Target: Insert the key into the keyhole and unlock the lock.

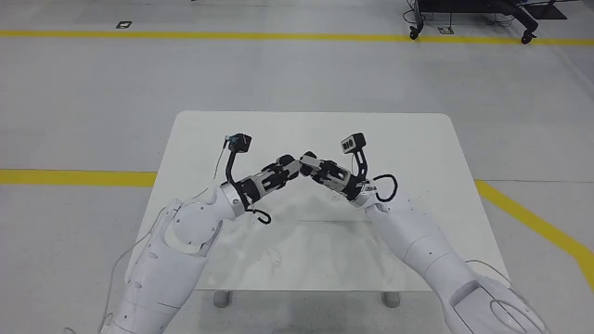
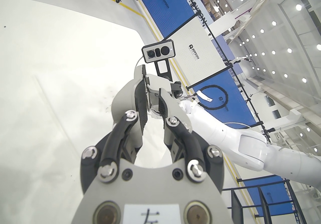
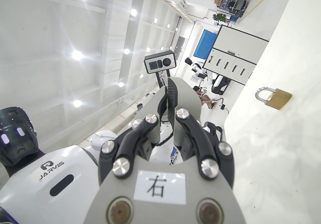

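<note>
Right hand [image 3: 168, 85]: clenched, pads pressed flat together, nothing seen between them. Left hand [image 2: 150, 93]: tip to tip with it above the desk [image 1: 418, 139]. Whether it grips or is released cannot be told, nor which hand carries the key. Lock [image 3: 273, 97]: brass, lying flat on the desk, shackle closed, well apart from both hands. The step looks like a mid-air regrip of the key. Keep your two hands in line. Release one only once the other holds firmly. Leave the blade free and pointing outward, ready for the keyhole.
</note>
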You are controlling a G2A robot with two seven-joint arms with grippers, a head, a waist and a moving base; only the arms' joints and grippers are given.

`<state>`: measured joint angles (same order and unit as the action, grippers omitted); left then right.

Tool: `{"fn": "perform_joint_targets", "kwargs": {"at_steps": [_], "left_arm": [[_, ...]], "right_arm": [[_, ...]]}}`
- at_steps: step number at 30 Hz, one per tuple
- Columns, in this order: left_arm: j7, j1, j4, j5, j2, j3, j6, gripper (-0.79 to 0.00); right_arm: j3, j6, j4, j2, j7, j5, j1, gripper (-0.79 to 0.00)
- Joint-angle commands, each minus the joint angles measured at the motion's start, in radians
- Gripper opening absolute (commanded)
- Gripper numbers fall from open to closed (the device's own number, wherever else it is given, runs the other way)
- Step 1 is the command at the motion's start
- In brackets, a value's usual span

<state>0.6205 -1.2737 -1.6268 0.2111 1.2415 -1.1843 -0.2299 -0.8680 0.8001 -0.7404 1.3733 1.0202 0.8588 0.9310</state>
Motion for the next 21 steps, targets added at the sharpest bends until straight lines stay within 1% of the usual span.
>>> {"fn": "perform_joint_targets", "kwargs": {"at_steps": [1,5,6,8,16,21], "left_arm": [[0.001,0.003,0.002,0.003,0.0,0.006,0.003,-0.643],[0.0,0.008,0.008,0.008,-0.001,0.007,0.008,-0.631],[-0.001,0.009,0.009,0.008,-0.002,0.007,0.01,-0.653],[-0.004,0.009,0.01,0.009,-0.002,0.008,0.013,-0.785],[-0.005,0.016,0.019,0.018,-0.005,0.008,0.021,-0.785],[-0.026,0.016,0.021,0.022,-0.007,-0.003,0.025,-0.785]], "right_arm": [[0.0,0.0,0.001,0.001,0.0,0.0,-0.001,-0.785],[0.0,-0.001,0.004,0.004,0.001,-0.002,-0.003,-0.785],[0.0,-0.001,0.005,0.004,0.001,-0.003,-0.003,-0.785],[-0.001,-0.001,0.005,0.005,0.002,-0.003,-0.004,-0.785],[-0.006,-0.005,0.009,0.008,0.005,-0.004,-0.004,-0.785],[-0.01,-0.005,0.01,0.008,0.005,-0.006,-0.002,-0.785]]}}
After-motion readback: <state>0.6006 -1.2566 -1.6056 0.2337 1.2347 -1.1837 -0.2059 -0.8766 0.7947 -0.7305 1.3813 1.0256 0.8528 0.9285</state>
